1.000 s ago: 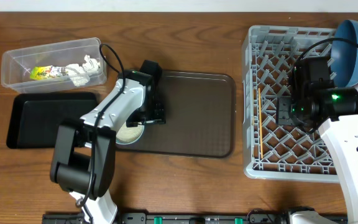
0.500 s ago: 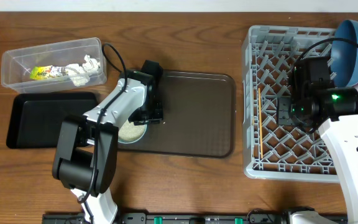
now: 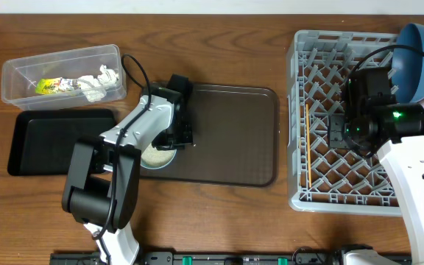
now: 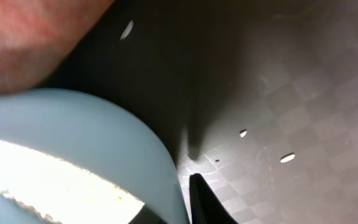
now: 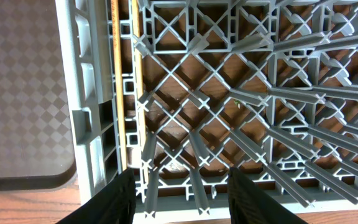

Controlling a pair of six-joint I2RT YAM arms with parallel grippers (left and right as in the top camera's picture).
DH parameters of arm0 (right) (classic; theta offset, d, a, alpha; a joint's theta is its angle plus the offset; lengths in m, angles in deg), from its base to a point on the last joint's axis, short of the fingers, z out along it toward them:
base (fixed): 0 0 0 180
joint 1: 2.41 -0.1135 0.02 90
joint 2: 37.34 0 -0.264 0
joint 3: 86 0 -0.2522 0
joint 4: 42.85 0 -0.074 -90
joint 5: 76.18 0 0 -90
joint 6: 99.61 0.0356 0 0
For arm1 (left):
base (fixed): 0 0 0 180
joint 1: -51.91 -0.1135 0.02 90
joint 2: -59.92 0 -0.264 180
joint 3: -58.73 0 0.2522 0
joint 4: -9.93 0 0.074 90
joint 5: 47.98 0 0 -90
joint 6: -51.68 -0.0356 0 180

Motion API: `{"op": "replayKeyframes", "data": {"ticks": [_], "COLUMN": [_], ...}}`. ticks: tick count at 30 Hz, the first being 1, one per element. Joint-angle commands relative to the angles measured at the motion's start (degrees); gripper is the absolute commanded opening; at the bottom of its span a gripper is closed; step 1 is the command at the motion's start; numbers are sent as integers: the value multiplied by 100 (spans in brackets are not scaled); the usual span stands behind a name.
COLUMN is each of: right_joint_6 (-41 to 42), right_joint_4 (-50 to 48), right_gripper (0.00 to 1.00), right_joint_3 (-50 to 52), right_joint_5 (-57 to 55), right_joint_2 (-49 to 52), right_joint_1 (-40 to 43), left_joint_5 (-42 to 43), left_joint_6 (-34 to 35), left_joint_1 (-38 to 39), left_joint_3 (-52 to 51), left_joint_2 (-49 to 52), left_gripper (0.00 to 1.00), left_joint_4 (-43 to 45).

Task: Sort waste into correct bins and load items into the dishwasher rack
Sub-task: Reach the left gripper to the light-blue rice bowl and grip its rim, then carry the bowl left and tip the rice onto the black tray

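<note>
The small pale-teal bowl (image 3: 153,157) holding white rice stands on the left end of the brown serving tray (image 3: 230,136). My left gripper (image 3: 169,140) is shut on the bowl's rim; in the left wrist view the bowl's wall (image 4: 104,143) sits between the fingers (image 4: 207,202), with my left gripper (image 4: 180,202) low in the frame. My right gripper (image 3: 338,135) hovers open over the grey dishwasher rack (image 3: 300,195), and my right gripper (image 5: 182,193) holds nothing. The wooden chopsticks (image 3: 309,143) lie along the rack's left wall, chopsticks (image 5: 123,93). The dark-blue dish (image 3: 416,51) stands in the rack's far right corner.
The clear tub (image 3: 20,73) at far left holds the yellow-green wrapper (image 3: 48,86) and crumpled white paper (image 3: 94,82). The black tray (image 3: 50,143) lies just in front of it. A few rice grains (image 4: 286,158) lie on the brown tray beside the bowl.
My left gripper has closed from open onto the bowl's rim. The bowl has barely shifted. The right arm has stayed over the rack.
</note>
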Motion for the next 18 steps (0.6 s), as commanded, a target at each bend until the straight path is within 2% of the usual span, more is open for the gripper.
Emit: {"op": "replayKeyframes", "data": {"ticks": [1, 7, 11, 18], "right_joint_6": [-66, -66, -68, -68], "right_joint_4": [15, 17, 15, 15], "right_gripper": [46, 45, 45, 45], "right_joint_3": [31, 31, 31, 31], "right_joint_5": [-83, -83, -90, -105], "right_joint_2": [2, 2, 2, 2], "right_joint_1": [94, 94, 94, 94], "left_joint_5": [-37, -37, -68, -348], "left_joint_6": [7, -66, -485, -667], "left_joint_1": [7, 7, -13, -214], "left_joint_3": [-57, -28, 188, 503], "left_joint_2": [46, 9, -192, -756], "left_gripper": [6, 6, 6, 6], "left_joint_4": [15, -83, -461, -984]}}
